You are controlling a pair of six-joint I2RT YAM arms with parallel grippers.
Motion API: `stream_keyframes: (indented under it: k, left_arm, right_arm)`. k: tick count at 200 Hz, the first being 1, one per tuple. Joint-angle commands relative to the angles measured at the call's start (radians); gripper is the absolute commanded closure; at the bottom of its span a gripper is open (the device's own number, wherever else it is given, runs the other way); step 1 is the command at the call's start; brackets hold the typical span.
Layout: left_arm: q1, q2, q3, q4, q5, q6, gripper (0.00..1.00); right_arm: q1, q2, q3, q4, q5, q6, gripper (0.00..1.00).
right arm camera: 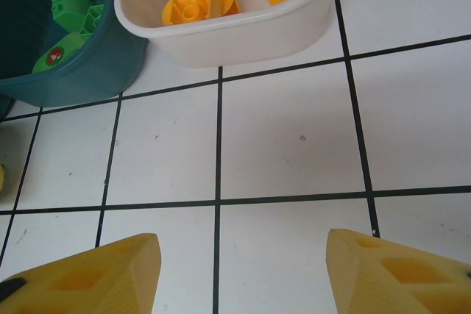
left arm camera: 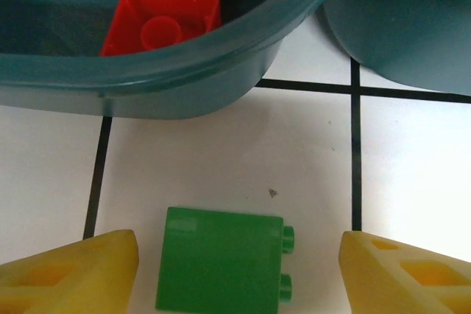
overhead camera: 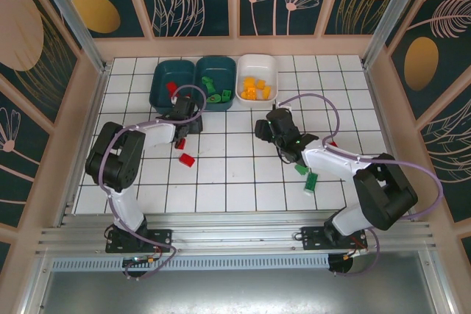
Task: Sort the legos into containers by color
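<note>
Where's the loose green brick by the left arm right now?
In the left wrist view, the green brick lies on a white tile between the open jaws of the left gripper, just short of the dark teal tub holding red bricks.

The left arm (overhead camera: 118,156) rises from its base, folds at the elbow out toward the left, and reaches forward. The left gripper (overhead camera: 185,121) (left arm camera: 239,273) points down at the table with its yellow fingers (left arm camera: 81,270) spread wide. The right arm (overhead camera: 379,193) bends out to the right and stretches inward. The right gripper (overhead camera: 269,129) (right arm camera: 243,273) is held well above the table, its jaws equally parted.
</note>
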State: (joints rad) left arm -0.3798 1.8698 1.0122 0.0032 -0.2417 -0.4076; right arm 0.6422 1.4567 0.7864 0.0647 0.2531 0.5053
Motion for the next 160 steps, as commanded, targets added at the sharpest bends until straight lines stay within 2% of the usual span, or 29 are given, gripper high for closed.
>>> stream_keyframes:
  k: [1, 49, 76, 114, 160]
  left_arm:
    - [0.001, 0.039, 0.016, -0.007, -0.016, 0.021, 0.29]
    - [0.0, 0.06, 0.021, -0.001, -0.023, 0.028, 0.4]
    - [0.002, 0.066, 0.032, -0.01, -0.008, 0.026, 0.59]
    - [0.001, -0.03, -0.011, -0.013, 0.035, 0.001, 0.62]
    - [-0.031, -0.226, -0.066, -0.032, 0.173, -0.038, 0.67]
  right_arm:
    - [-0.004, 0.005, 0.009, 0.021, 0.012, 0.01, 0.39]
    - [-0.005, -0.006, 0.009, 0.009, 0.023, 0.007, 0.39]
    - [-0.004, -0.018, 0.006, 0.007, 0.025, 0.01, 0.39]
    - [-0.007, -0.041, 0.006, -0.005, 0.037, 0.003, 0.39]
    - [-0.015, -0.047, -0.002, -0.011, 0.04, 0.006, 0.4]
